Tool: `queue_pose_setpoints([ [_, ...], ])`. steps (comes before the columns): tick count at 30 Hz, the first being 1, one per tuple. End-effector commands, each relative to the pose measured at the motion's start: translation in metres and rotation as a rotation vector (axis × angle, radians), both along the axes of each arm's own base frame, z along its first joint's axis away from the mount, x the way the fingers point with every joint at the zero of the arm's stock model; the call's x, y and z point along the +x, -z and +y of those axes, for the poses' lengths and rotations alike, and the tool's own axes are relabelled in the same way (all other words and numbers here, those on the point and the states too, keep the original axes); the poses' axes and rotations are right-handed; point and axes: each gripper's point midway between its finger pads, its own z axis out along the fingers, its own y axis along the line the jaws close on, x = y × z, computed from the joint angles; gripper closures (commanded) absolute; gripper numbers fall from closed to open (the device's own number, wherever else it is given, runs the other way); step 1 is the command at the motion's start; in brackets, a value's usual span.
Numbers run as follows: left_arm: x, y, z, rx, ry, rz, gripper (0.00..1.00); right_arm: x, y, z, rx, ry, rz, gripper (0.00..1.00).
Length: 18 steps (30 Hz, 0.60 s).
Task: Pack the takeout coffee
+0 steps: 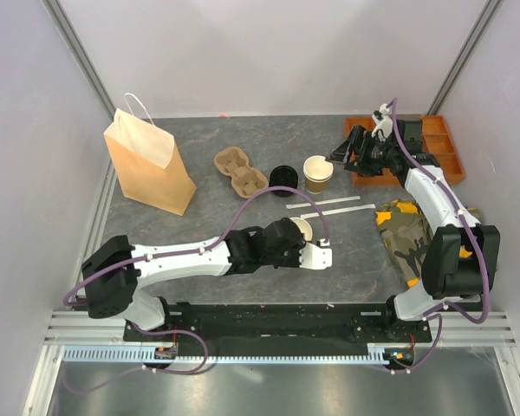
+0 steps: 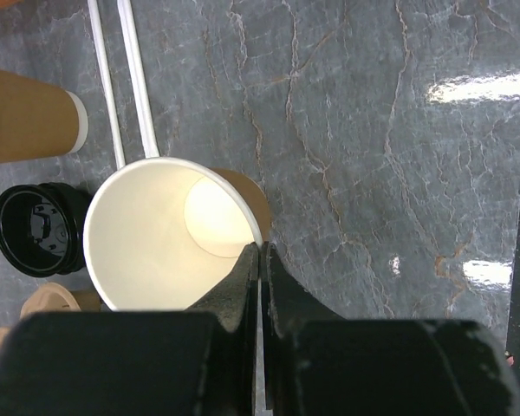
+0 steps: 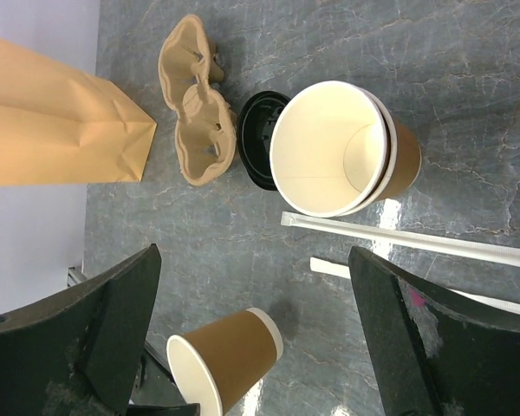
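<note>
My left gripper (image 1: 308, 241) is shut on the rim of a tan paper cup (image 1: 302, 228) and holds it tilted above the table. In the left wrist view the fingers pinch the cup's wall at the gripper (image 2: 260, 249), and the cup's (image 2: 156, 238) white inside faces the camera. The held cup also shows in the right wrist view (image 3: 230, 360). A stack of two cups (image 1: 317, 173) (image 3: 338, 147) stands upright at the table's middle. A black lid (image 1: 283, 178) (image 3: 256, 139) (image 2: 36, 230) lies beside it. My right gripper (image 1: 336, 159) (image 3: 253, 253) is open and empty, just right of the stack.
A brown pulp carrier (image 1: 240, 171) (image 3: 195, 113) lies left of the lid. A tall tan paper bag (image 1: 147, 165) stands at far left. Two wrapped white straws (image 1: 325, 204) (image 3: 416, 238) lie in front of the stack. An orange tray (image 1: 442, 147) and a camouflage cloth (image 1: 407, 230) are at the right.
</note>
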Motion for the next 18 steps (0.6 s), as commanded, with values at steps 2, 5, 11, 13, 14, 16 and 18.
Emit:
queue_pose_setpoints([
  [2, 0.007, -0.019, -0.011, -0.039, 0.018, -0.045, 0.95, 0.000, -0.011, -0.002, -0.018, -0.021, -0.047, 0.02],
  [5, 0.004, -0.016, -0.006, -0.031, 0.017, -0.003, 0.95, 0.000, -0.011, -0.001, -0.013, -0.023, -0.043, 0.02],
  [11, 0.001, -0.010, -0.001, -0.012, 0.021, 0.059, 0.96, 0.002, -0.011, 0.000, -0.006, -0.026, -0.039, 0.02],
  [13, 0.004, -0.007, 0.002, -0.005, 0.011, 0.066, 0.95, 0.003, -0.011, 0.000, -0.004, -0.024, -0.037, 0.02],
  [14, 0.004, -0.006, 0.002, -0.006, 0.014, 0.071, 0.94, 0.002, -0.011, 0.001, -0.003, -0.027, -0.036, 0.02],
  [16, 0.006, -0.006, 0.002, -0.008, 0.009, 0.080, 0.92, 0.003, -0.011, 0.001, -0.001, -0.029, -0.036, 0.02],
  [18, 0.006, -0.005, 0.002, -0.007, 0.011, 0.084, 0.90, 0.003, -0.012, 0.001, 0.002, -0.031, -0.035, 0.02],
])
